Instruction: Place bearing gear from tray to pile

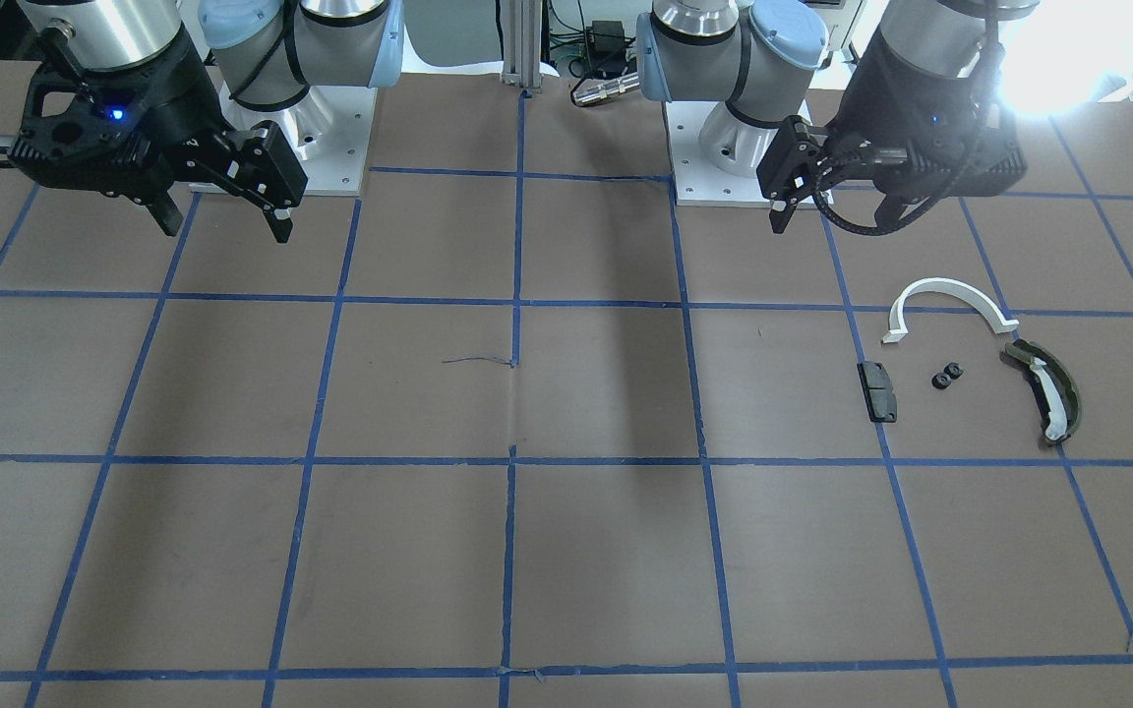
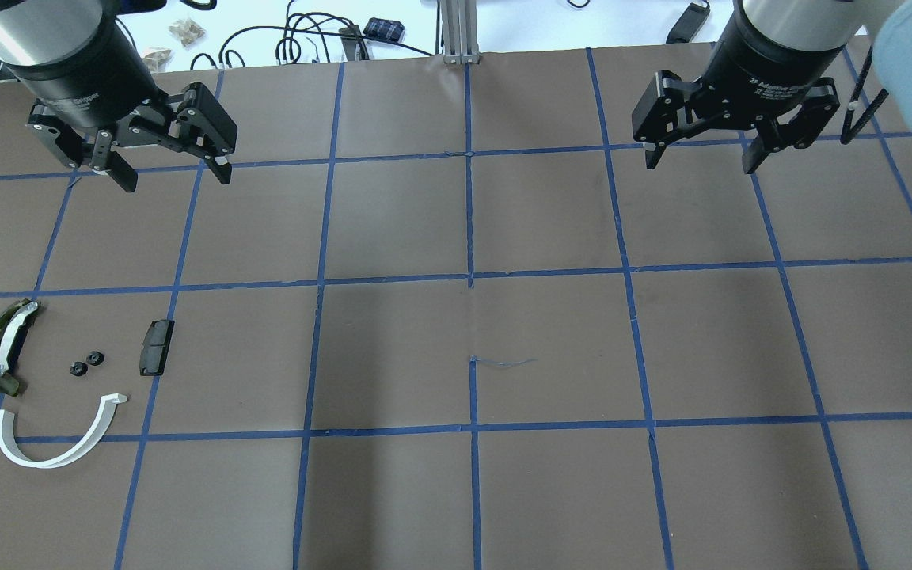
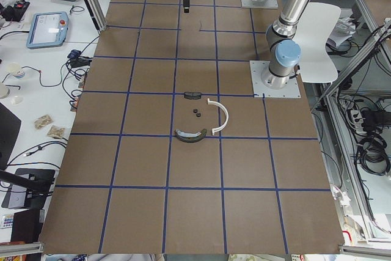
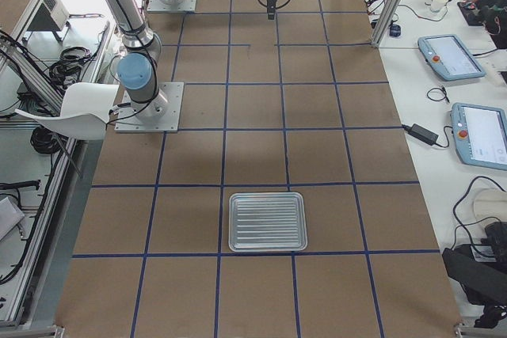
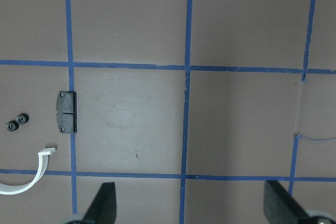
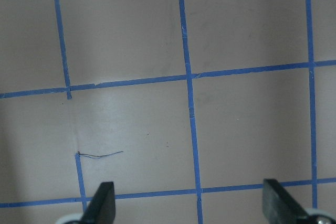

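Lying in the pile: two small black bearing gears sit just beside each other on the brown bench, on the robot's left side.
Pile neighbours: the gears are between a small black rectangular block and an olive-green curved piece with a white strip. A white half-ring arc lies on the side nearer the robot. None of these touches the gears.
Tray: a ribbed metal tray rests flat towards the bench end on the robot's right, well apart from the pile.
Left claw: the left claw hangs above the bench, clear of the pile, its fingers spread wide with nothing between them.
Right claw: the right claw hangs raised over the other half of the bench, spread just as wide and gripping nothing.
Bench surface: blue tape lines divide it into squares.
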{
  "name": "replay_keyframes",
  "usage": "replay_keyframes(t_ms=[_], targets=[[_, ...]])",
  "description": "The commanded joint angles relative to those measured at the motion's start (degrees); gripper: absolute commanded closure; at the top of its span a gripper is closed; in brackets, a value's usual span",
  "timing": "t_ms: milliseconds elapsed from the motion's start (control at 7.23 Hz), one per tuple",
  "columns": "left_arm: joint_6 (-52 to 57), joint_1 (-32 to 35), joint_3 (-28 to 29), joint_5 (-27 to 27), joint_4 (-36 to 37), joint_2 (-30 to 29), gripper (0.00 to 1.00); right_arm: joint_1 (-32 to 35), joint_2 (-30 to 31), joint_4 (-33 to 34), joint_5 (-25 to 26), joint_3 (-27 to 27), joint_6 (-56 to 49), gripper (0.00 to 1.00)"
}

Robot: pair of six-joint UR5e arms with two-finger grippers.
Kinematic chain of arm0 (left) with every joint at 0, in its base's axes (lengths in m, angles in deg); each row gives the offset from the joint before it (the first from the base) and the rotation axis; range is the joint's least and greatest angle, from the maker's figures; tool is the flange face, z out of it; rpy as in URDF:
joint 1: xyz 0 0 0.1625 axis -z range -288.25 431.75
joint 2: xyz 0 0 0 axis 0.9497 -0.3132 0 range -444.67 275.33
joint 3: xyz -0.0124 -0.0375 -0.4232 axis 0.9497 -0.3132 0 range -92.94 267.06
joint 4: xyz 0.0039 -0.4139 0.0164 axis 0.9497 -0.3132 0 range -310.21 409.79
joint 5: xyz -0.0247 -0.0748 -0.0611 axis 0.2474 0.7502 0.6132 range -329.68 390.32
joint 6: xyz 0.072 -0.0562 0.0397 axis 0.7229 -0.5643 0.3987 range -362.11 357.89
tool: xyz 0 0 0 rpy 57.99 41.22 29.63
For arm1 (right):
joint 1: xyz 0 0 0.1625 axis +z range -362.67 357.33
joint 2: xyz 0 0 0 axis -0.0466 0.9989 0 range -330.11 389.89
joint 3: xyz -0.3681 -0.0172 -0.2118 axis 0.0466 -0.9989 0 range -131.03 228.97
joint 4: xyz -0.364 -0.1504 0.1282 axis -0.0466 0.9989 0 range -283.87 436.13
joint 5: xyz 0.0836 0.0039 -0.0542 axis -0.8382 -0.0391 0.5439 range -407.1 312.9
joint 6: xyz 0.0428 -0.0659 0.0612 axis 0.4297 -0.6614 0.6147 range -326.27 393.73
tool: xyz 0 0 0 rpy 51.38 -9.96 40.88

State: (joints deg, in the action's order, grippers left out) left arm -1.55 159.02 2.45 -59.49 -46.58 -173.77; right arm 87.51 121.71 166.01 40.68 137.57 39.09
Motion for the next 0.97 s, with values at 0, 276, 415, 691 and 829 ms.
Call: replay_keyframes(t_ms=[0, 276, 415, 691, 829], targets=[[0.06, -0.09, 0.50, 0.24, 0.48, -0.97, 0.00, 0.00, -0.06, 0.03, -0.06, -0.08, 0.00, 0.00], [0.15, -0.09, 0.67, -0.02, 0.75, -1.16, 0.00, 0.00, -0.32, 0.56, -0.24, -0.09, 0.61, 0.00], [0.15, -0.09, 0.67, -0.02, 0.75, -1.16, 0.00, 0.00, -0.41, 0.47, -0.15, -0.43, 0.44, 0.00], [0.32, -0.09, 0.67, -0.20, 0.75, -1.07, 0.00, 0.00, -0.06, 0.30, -0.15, -0.09, 0.35, 0.00], [0.32, -0.09, 0.67, -0.28, 0.75, -1.07, 0.00, 0.00, -0.06, 0.30, -0.15, 0.00, 0.35, 0.00]])
